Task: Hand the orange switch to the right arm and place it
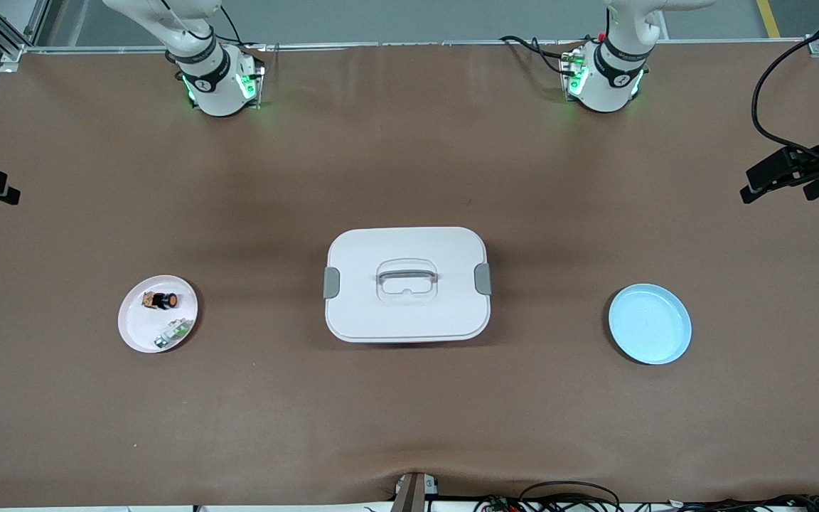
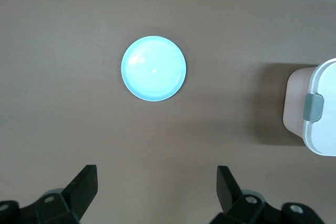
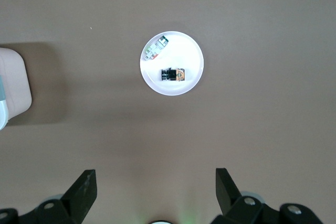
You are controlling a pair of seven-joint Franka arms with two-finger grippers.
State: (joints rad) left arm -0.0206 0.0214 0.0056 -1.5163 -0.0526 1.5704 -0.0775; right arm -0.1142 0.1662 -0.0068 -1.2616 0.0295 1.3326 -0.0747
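The left arm waits and the right arm moves, both raised above the surface (image 1: 409,427).

Left claw (image 2: 157,184): fingers spread wide, holding nothing. It hangs over bare surface, with the empty light blue plate (image 2: 153,68) below and ahead of it. The edge of the white lidded box (image 2: 315,111) shows off to one side.

Right claw (image 3: 156,187): fingers wide apart, also holding nothing. It hangs over bare surface; the white plate (image 3: 193,77) lies below and ahead of it.

The orange switch (image 3: 172,74) lies on its side in the white plate, well clear of the right claw. The small green-white-silver part (image 3: 156,48) shares that plate, apart from the switch.

The box sits mid-surface between the two plates.
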